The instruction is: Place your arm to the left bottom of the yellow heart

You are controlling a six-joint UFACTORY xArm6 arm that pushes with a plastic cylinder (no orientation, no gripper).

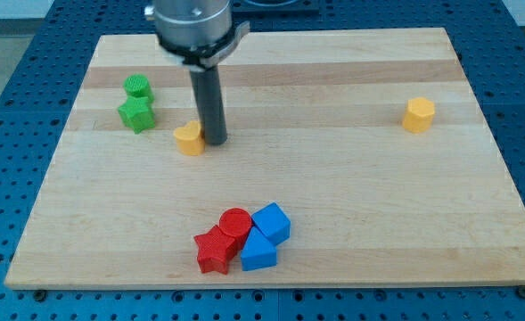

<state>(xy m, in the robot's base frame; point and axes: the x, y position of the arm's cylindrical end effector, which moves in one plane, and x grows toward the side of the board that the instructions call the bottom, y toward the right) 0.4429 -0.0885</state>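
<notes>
The yellow heart (189,138) lies on the wooden board (333,205) at the view's left of centre. My tip (215,141) stands right beside it, at the heart's right edge, touching or nearly touching it. The dark rod rises from there to the arm's grey body at the view's top.
A green cylinder (138,87) and a green star (136,114) sit left of the heart. A yellow hexagon (418,115) is at the right. Near the bottom centre cluster a red star (214,251), a red cylinder (235,223), a blue cube (271,223) and a blue block (258,252).
</notes>
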